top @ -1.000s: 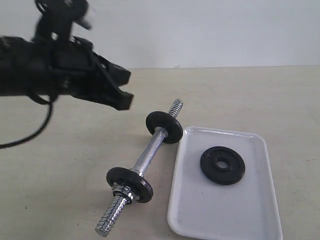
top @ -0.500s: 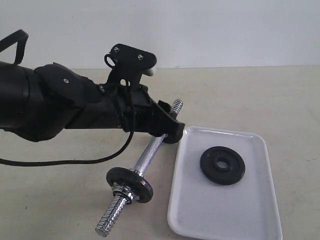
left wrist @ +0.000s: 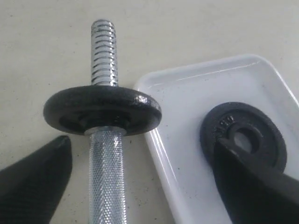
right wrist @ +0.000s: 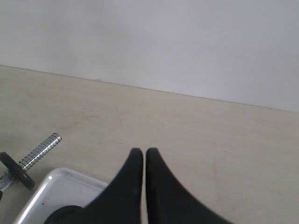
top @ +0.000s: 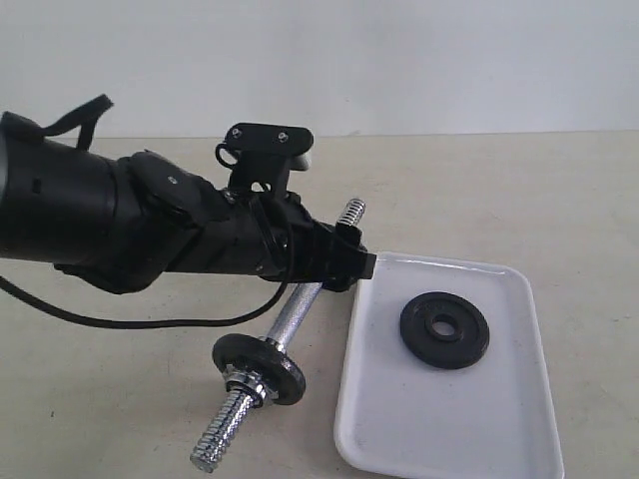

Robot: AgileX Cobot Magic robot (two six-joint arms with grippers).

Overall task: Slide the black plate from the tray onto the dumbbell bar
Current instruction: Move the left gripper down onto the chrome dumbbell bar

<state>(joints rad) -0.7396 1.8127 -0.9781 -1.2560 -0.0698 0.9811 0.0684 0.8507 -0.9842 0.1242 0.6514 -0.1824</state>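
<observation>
Reach toward the pickup, by the look of it: left hand (top: pixel 344 261) spread wide at centre frame, straddling the dumbbell bar (top: pixel 293 314) beside a mounted plate (left wrist: pixel 103 109), gripping nothing. Right hand (right wrist: pixel 144 151) pressed together, empty. Black plate (top: pixel 444 330) lying flat right of centre, sole content of the white tray (top: pixel 429 419), untouched. Next, probably: stay at the bar and close on the mounted plate near upper centre. Second mounted plate (top: pixel 260 366) at lower left, resting on the worktop (top: pixel 519 190).
</observation>
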